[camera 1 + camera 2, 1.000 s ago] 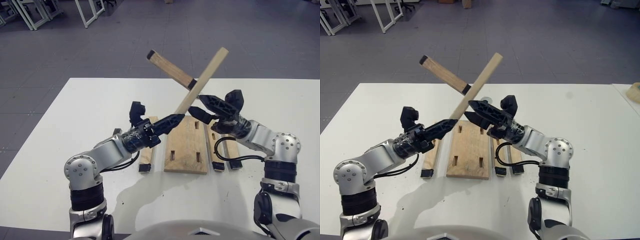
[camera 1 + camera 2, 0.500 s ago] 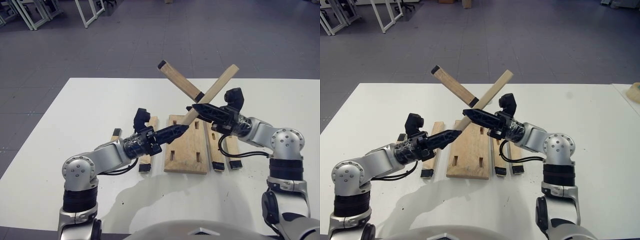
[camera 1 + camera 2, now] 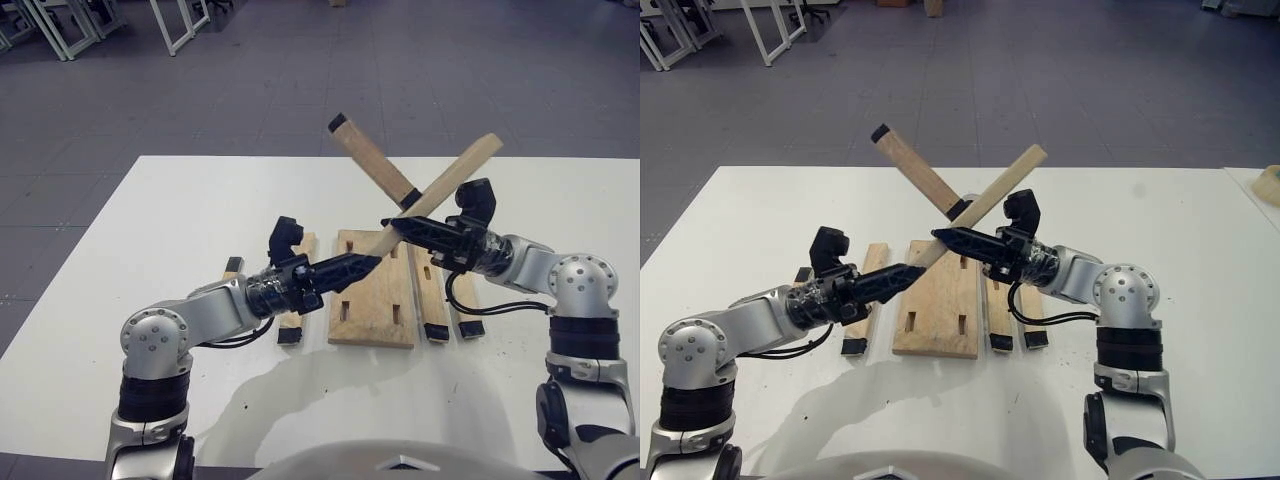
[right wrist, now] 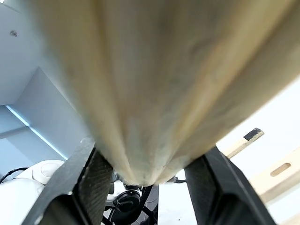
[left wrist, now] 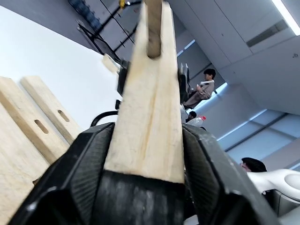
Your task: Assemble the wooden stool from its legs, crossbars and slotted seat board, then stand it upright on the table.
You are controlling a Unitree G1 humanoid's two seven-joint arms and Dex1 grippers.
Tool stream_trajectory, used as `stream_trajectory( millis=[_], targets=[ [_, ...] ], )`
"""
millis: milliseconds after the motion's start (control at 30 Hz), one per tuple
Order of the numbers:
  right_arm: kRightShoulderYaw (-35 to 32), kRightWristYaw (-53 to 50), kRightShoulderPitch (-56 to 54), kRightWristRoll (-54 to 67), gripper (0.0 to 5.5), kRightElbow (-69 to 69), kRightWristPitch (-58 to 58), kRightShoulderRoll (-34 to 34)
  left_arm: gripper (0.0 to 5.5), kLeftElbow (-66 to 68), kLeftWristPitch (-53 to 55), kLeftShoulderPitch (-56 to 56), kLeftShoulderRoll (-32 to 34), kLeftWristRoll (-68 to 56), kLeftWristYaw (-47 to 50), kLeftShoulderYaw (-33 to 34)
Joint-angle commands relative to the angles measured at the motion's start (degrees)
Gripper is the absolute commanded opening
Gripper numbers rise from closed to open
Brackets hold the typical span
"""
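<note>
On the white counter [image 3: 150, 220], a loose leg [image 3: 291, 325] lies flat just left of the slotted seat board [image 3: 370, 300], which sits flat at the counter's middle. Above the board's left part, the left jaws are clamped on the lower end of a black-ended leg [image 3: 450, 180], which slants up toward the right edge. It crosses another black-tipped leg [image 3: 370, 160] and is also gripped in the right jaws above the board's far right corner, the other leg's tip pointing up and toward the far edge. Two more slotted pieces [image 3: 432, 305] lie side by side just right of the board. Over the past second both arms have kept about the same height and drifted right, carrying the raised pieces along, and the crossing point now sits close to the right jaws. That suggests the two pieces are already joined and the robot is passing them to the right jaws. Everything else remains unassembled, so the stool is barely begun.
</note>
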Motion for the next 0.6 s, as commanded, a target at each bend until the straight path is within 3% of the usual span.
stream_trajectory(
  millis=[33, 200, 267, 433, 600],
  targets=[
    [-1.36, 1.19, -2.25, 1.28, 2.03, 0.15, 0.53, -0.17, 3.06, 0.5, -2.15, -1.03, 2.11, 1.92, -1.12, 2.42],
    [-1.61, 1.5, -1.21, -0.87, 2.03, 0.38, -0.44, -1.42, 3.61, 1.34, -6.05, -1.55, 4.44, 4.3, -3.51, 7.12],
    [-2.05, 2.36, -0.11, -2.92, 2.03, 0.32, -1.7, -3.45, 3.61, 0.91, -12.08, -1.38, 7.29, 18.11, -5.66, 6.03],
    [-3.86, 4.0, 4.04, -8.12, 2.03, -1.48, -6.63, -7.54, 3.61, -2.38, -28.14, 2.04, 16.37, 57.4, -12.27, -14.36],
    [-2.95, 2.93, 7.77, -15.52, 2.03, -1.12, -12.66, -9.17, 3.61, -4.54, -33.29, 3.1, 16.23, 75.72, -14.83, -28.81]
  ],
)
